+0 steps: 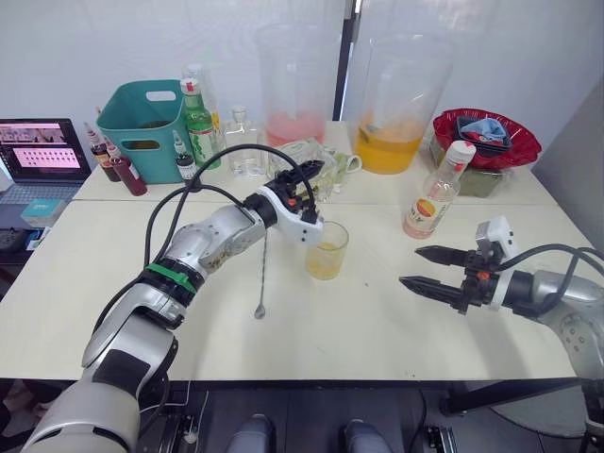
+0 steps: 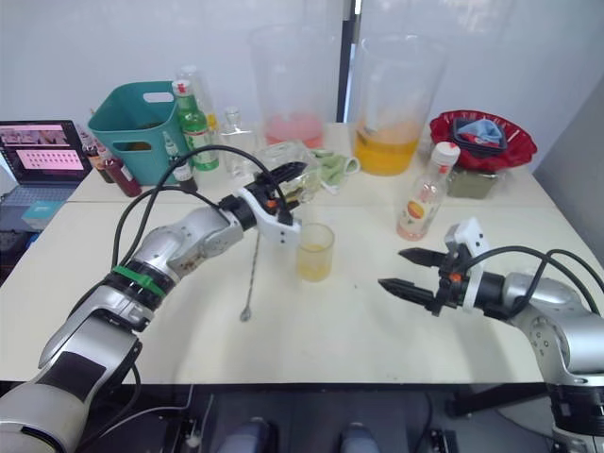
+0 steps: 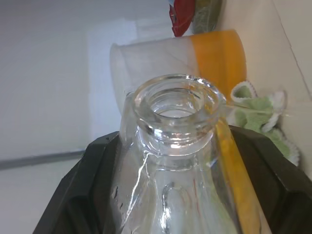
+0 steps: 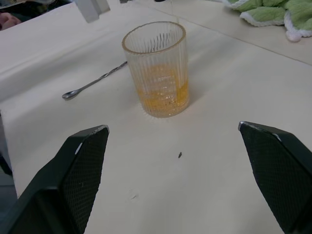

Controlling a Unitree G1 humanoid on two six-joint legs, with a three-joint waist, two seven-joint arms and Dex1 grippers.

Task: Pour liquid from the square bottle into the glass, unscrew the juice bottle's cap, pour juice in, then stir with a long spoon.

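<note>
Left gripper [image 1: 304,192] clamps square bottle [image 3: 168,161], tilted just behind glass [image 1: 327,249]. Right gripper [image 1: 427,269] spread wide, empty, right of glass. Long spoon [image 1: 262,274] flat left of glass. Juice bottle [image 1: 437,193] behind-right; green cloth [image 4: 263,10], beakers [image 1: 396,104] farther behind.

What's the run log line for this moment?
left claw: shut on square bottle | right claw: open | glass: yellow liquid | juice bottle: capped

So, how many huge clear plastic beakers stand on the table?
2. The beaker with pink liquid stands at the back centre; the beaker with orange liquid stands to its right, beside the red bowl.
</note>
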